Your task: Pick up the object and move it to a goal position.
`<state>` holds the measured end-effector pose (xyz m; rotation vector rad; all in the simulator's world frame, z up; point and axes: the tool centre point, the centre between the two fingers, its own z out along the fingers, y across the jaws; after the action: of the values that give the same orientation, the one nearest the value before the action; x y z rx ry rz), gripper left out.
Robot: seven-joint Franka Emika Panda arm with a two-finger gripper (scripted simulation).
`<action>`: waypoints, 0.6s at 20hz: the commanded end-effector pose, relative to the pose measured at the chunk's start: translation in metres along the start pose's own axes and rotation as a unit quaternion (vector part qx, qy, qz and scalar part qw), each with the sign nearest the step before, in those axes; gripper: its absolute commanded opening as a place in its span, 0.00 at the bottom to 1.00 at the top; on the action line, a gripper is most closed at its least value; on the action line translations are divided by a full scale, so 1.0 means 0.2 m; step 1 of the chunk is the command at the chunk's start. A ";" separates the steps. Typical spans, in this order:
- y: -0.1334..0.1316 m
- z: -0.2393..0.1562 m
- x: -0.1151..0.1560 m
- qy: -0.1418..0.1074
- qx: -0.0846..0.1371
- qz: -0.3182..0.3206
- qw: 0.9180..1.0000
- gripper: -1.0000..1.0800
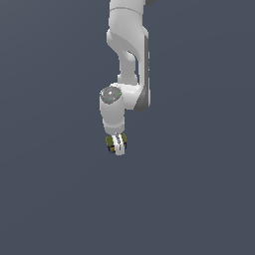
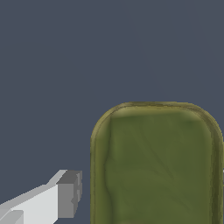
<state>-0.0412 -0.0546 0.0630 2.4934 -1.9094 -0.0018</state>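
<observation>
Right up close in your wrist view, the object [image 2: 155, 168] fills much of the picture: a broad olive-green face with rounded corners and a paler yellowish rim, faint creases running across it. Just beside it you've got one white finger with a grey pad [image 2: 69, 194] at its tip, and a thin strip of background shows between that pad and the block's edge, so from here you can't call it contact on this side. The other finger isn't visible in this view. Pull back to the exterior view and your gripper [image 1: 118, 145] hangs straight down from the white arm [image 1: 127, 60], with the block [image 1: 110, 143] sitting right at the fingertips, olive and yellow showing on either side of the white finger [image 1: 118, 144] that crosses in front of it. The block is about as wide as the hand above it and looks tucked between the fingers, but you don't appear to be grasping it yet, though the far finger is hidden. Beyond the block, everything is the same flat slate-grey background [image 1: 199, 199], with no edge or shadow showing what the block rests on.
</observation>
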 end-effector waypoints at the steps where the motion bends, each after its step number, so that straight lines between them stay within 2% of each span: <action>1: 0.00 0.02 0.00 0.000 0.001 0.000 1.000 0.96; 2: 0.00 0.02 0.00 0.000 0.001 0.000 1.000 0.96; 3: 0.00 0.02 0.00 0.000 0.001 0.000 1.000 0.00; 12: 0.00 0.02 0.00 0.000 0.001 0.000 1.000 0.00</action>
<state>-0.0399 -0.0543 0.0594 2.4950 -1.9107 0.0014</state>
